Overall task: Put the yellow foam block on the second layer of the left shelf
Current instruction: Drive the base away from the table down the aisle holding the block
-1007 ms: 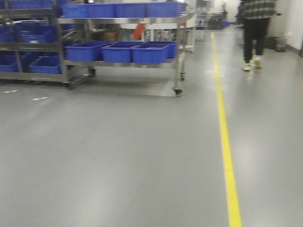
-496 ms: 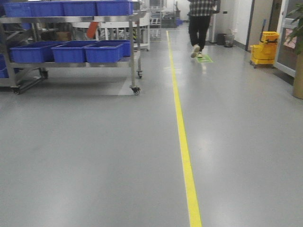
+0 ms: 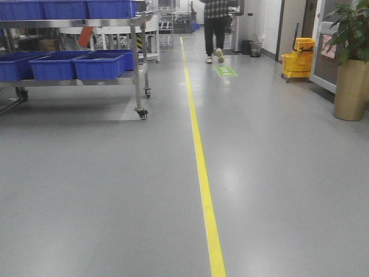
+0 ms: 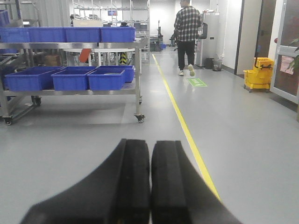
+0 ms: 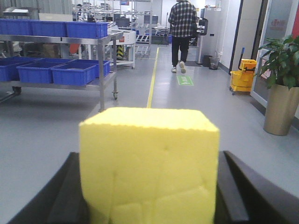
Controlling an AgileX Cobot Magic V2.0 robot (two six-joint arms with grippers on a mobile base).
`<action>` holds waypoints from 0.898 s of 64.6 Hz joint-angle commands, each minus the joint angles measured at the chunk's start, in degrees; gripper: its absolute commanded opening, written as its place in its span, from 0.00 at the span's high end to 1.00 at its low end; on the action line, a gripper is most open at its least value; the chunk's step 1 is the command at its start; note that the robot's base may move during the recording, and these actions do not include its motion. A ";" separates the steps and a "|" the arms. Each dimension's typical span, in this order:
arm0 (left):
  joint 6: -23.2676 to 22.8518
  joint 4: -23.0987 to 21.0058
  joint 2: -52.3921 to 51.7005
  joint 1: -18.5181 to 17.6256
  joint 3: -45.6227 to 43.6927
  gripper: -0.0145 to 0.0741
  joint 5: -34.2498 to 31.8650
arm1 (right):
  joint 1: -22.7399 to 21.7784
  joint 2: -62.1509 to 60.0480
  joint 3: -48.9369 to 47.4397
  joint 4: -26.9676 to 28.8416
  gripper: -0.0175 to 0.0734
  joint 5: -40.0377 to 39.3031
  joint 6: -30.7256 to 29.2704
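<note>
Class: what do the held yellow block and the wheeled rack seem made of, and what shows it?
Yellow foam block: apparently matte foam, from its dull, faintly creased face and ragged top edge. Wheeled rack: probably steel, silvery with a soft sheen.

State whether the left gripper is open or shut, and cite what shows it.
Shut. In the left wrist view the left gripper shows two black fingers pressed together, only a thin seam between them, nothing held.

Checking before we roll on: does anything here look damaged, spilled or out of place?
Nothing spilled or askew. The yellow foam block sits squarely in the right end effector, with faint creases on its front face. A person walks ahead.
</note>
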 commanded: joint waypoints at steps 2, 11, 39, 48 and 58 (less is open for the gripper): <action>-0.19 -0.32 -1.18 0.01 1.54 0.70 -4.65 | -0.32 0.46 -1.53 0.00 0.33 -5.54 -0.47; -0.19 -0.32 -1.18 0.01 1.54 0.70 -4.65 | -0.32 0.46 -1.53 0.00 0.33 -5.54 -0.47; -0.19 -0.32 -1.18 0.01 1.54 0.70 -4.65 | -0.32 0.46 -1.53 0.00 0.33 -5.54 -0.47; -0.19 -0.32 -1.18 0.01 1.54 0.70 -4.65 | -0.32 0.46 -1.53 0.00 0.33 -5.54 -0.47; -0.19 -0.32 -1.18 0.01 1.54 0.70 -4.65 | -0.32 0.46 -1.53 0.00 0.33 -5.54 -0.47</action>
